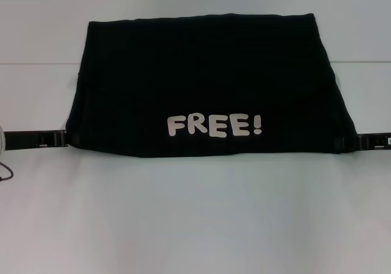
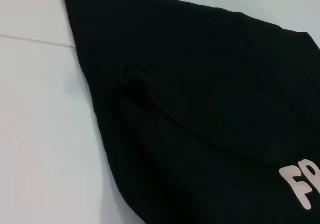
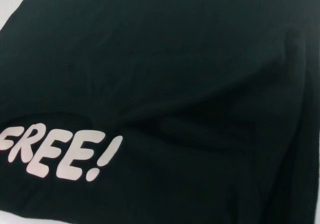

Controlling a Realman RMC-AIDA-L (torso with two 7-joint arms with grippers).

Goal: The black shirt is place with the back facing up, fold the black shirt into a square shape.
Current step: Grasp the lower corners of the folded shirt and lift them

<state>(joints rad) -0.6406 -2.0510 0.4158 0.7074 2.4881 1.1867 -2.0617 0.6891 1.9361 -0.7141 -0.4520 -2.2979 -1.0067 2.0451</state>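
The black shirt lies folded on the white table as a wide trapezoid. White letters "FREE!" face up near its front edge. My left gripper lies low on the table at the shirt's front left corner. My right gripper is at the front right corner, overlapping the shirt's edge. The left wrist view shows the shirt with a soft crease and part of the letters. The right wrist view is filled by the shirt and the letters.
The white table stretches in front of the shirt, and a seam line crosses it behind. A white object with a thin cable sits at the far left edge near my left arm.
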